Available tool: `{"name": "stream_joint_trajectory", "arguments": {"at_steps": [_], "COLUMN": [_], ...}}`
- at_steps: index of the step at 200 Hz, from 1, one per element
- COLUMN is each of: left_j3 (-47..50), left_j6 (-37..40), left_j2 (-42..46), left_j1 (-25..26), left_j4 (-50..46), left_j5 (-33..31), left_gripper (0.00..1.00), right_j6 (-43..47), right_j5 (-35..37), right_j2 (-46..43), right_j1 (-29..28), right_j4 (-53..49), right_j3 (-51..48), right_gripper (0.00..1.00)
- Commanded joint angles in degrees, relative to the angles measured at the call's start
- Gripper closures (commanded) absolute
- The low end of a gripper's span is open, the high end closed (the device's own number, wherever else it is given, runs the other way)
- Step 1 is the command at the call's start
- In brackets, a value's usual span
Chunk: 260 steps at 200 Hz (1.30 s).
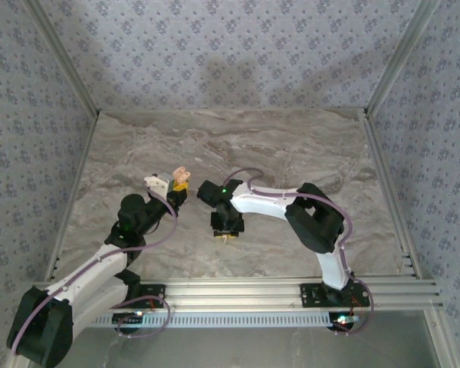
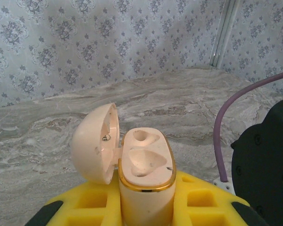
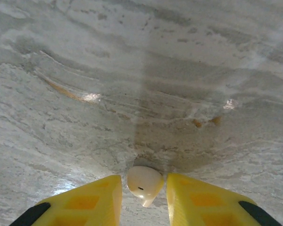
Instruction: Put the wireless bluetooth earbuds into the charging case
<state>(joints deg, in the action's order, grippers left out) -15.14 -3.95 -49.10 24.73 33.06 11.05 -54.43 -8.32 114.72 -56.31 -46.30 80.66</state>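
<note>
My left gripper is shut on the cream charging case and holds it upright above the table. The case has a gold rim; its lid is swung open to the left and both of its wells are empty. One of the whitish earbuds lies on the marble. My right gripper points down over it at the table's middle. Its yellow fingers stand on either side of the earbud, with a narrow gap left at each side.
The marble tabletop is ringed by aluminium rails and patterned walls. A purple cable and the dark body of the right arm are close on the right in the left wrist view.
</note>
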Motion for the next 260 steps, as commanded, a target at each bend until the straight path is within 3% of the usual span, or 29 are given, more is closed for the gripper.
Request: {"name": "stream_joint_trajectory", "arguments": {"at_steps": [1, 114, 156, 220, 260], "left_j3": [0.03, -0.07, -0.1, -0.07, -0.11], "left_j6": [0.79, 0.94, 0.92, 0.9, 0.82], "left_j2": [1.27, 1.02, 1.02, 1.03, -1.02], "left_j1": [-0.43, -0.39, -0.39, -0.41, -0.39], "left_j4": [0.63, 0.17, 0.1, -0.1, 0.79], "left_j5": [-0.41, -0.11, -0.04, 0.07, 1.36], "left_gripper": [0.82, 0.82, 0.82, 0.82, 0.82], "right_j6": [1.1, 3.5, 3.28, 3.07, 3.05], "right_j5": [1.08, 4.31, 4.47, 4.97, 8.86], "right_j2": [1.46, 2.05, 1.49, 1.21, -2.35], "right_j1": [-0.55, -0.04, 0.03, 0.17, 0.32], "right_j4": [-2.75, -2.44, -1.55, -0.59, 2.91], "right_j3": [1.93, 2.48, 2.27, 1.53, -1.33], "right_gripper": [0.68, 0.69, 0.62, 0.71, 0.75]}}
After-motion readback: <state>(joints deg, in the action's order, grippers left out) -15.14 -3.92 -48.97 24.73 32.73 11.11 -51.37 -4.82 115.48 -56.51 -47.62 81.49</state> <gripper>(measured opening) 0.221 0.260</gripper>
